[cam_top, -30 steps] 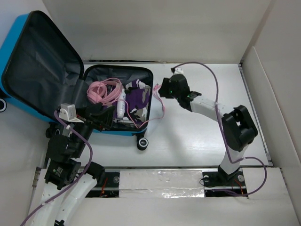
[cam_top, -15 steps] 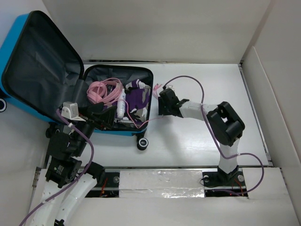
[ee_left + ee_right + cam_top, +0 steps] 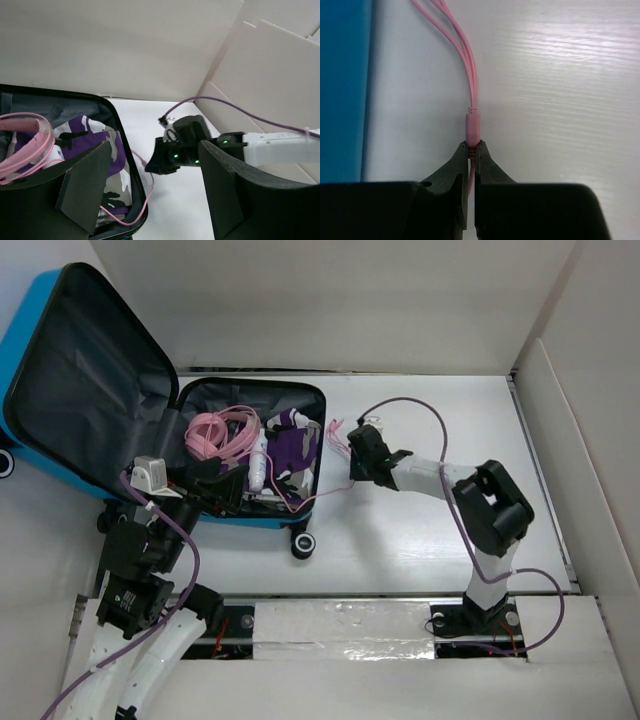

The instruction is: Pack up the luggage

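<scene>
My right end effector [image 3: 472, 146], pinched shut on the pink headphone cable [image 3: 471, 122], must next lift it left into the luggage [image 3: 342, 90].

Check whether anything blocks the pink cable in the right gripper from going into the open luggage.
Nothing loose lies between them. The right gripper, shut on the pink cable, is down at the table beside the luggage; only its blue side wall must be cleared. Pink headphones and camouflage cloth occupy part of the compartment.
</scene>
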You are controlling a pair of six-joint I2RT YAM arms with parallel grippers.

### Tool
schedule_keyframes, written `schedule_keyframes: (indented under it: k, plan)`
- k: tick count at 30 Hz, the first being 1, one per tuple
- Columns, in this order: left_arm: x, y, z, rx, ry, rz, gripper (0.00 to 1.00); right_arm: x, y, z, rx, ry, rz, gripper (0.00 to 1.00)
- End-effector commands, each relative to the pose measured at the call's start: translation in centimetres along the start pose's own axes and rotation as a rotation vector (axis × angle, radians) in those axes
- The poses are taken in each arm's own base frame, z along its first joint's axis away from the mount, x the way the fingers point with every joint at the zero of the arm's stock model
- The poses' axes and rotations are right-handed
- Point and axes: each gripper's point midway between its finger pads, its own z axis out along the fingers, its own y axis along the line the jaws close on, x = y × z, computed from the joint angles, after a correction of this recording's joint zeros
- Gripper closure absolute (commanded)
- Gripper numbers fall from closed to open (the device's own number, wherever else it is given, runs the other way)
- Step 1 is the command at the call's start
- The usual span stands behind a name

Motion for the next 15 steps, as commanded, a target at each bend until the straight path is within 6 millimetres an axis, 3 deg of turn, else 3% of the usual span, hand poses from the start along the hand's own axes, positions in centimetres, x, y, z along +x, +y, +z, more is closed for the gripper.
schedule_keyframes:
  k: [1, 2, 4, 6, 8, 9, 10, 12, 13, 15]
  plan:
    - [-0.9, -0.8, 0.2, 0.039, -0.040, -0.002, 0.32, -8.4, 0.8, -5.4, -0.066, -0.259, 0.090, 1.00]
    - [-1.0, -0.8, 0.2, 0.041, -0.041, -0.002, 0.32, -11.7, 1.5, -8.6, -0.114, -0.361, 0.115, 1.00]
    - [-0.9, -0.8, 0.2, 0.037, -0.040, -0.002, 0.32, -15.3, 2.5, -12.0, -0.184, -0.479, 0.110, 1.00]
    - [-1.1, -0.8, 0.2, 0.037, -0.044, -0.002, 0.32, -18.9, 4.8, -16.1, -0.286, -0.559, 0.095, 1.00]
    - [-1.1, -0.7, 0.1, 0.032, -0.048, -0.004, 0.32, -20.5, 7.1, -18.1, -0.371, -0.578, 0.068, 1.00]
    - [-1.2, -0.7, 0.1, 0.033, -0.049, -0.004, 0.32, -20.7, 8.4, -18.1, -0.397, -0.572, 0.050, 1.00]
    - [-1.2, -0.7, 0.1, 0.029, -0.049, -0.004, 0.32, -22.4, 10.2, -19.9, -0.453, -0.607, 0.049, 1.00]
    - [-1.3, -0.6, 0.0, 0.027, -0.055, -0.003, 0.32, -22.6, 13.1, -19.9, -0.545, -0.592, 0.024, 1.00]
    - [-1.3, -0.6, 0.0, 0.024, -0.057, -0.003, 0.32, -23.4, 15.6, -21.9, -0.633, -0.607, 0.013, 1.00]
    - [-1.5, -0.4, 0.0, 0.014, -0.063, -0.002, 0.32, -23.5, 18.3, -22.7, -0.706, -0.603, 0.006, 1.00]
